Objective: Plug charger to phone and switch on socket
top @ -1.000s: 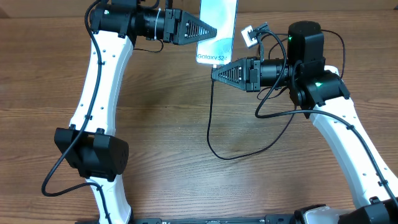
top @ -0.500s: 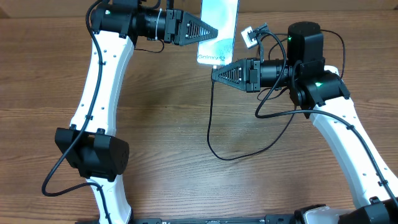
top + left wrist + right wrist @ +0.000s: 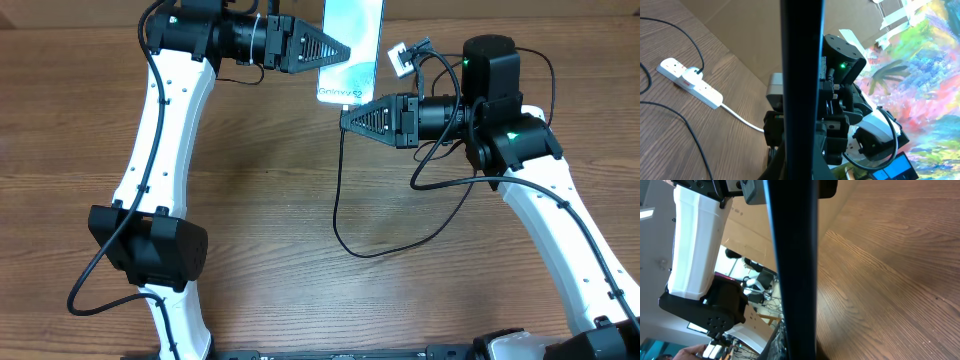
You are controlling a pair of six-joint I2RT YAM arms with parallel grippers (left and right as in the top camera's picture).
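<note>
Brown wood-grain table [image 3: 260,250], seen from above, with two white and black robot arms reaching toward a phone at the far edge. Left of the phone [image 3: 355,30], the left gripper [image 3: 345,49] has its fingers closed and appears to pinch the phone's left edge, holding its pale blue-teal screen facing up. Just below the phone's near end, where "Galaxy" is printed, the right gripper [image 3: 345,118] is also closed, apparently on the tip of the thin black charger cable [image 3: 337,200]. The cable drops from that gripper toward the viewer and loops away to the right. The connector itself is hidden, so I cannot tell whether it has entered the phone's port. Right of the phone lies the white power strip [image 3: 399,57]. In the left wrist view a white plug [image 3: 690,75] looks seated in it. Judging from this, plugging in is under way, and the switch remains to be pressed.
</note>
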